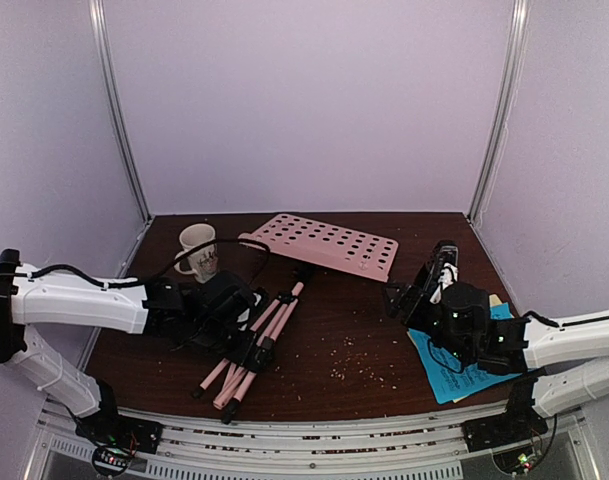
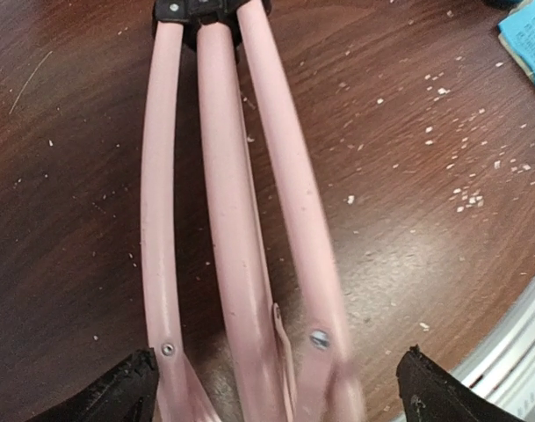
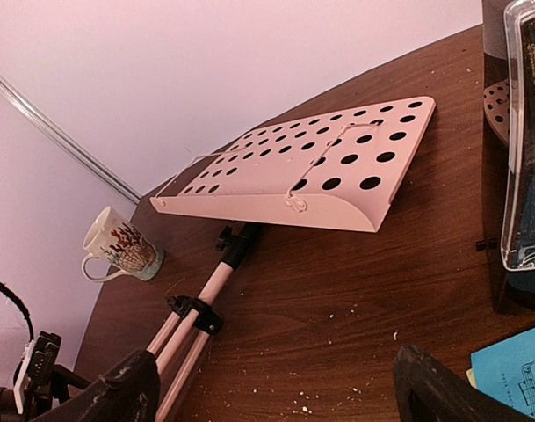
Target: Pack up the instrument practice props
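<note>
The pink music stand lies flat on the table, with its perforated tray (image 1: 324,243) at the back and its folded tripod legs (image 1: 249,350) pointing toward the near edge. My left gripper (image 1: 242,315) is open over those legs. In the left wrist view the three pink legs (image 2: 223,220) run between its spread fingertips (image 2: 126,391), and its jaws stand apart from them. My right gripper (image 3: 280,396) is open and holds nothing; it faces the tray (image 3: 311,176). The black metronome (image 3: 522,132) with its clear cover stands just to its right. A blue sheet-music page (image 1: 454,372) lies under the right arm.
A beige mug (image 1: 198,250) stands at the back left, beside the tray. White crumbs (image 1: 349,365) are scattered over the dark wooden table. A yellow page corner (image 1: 497,300) shows at the right edge. Lilac walls close in the back and both sides.
</note>
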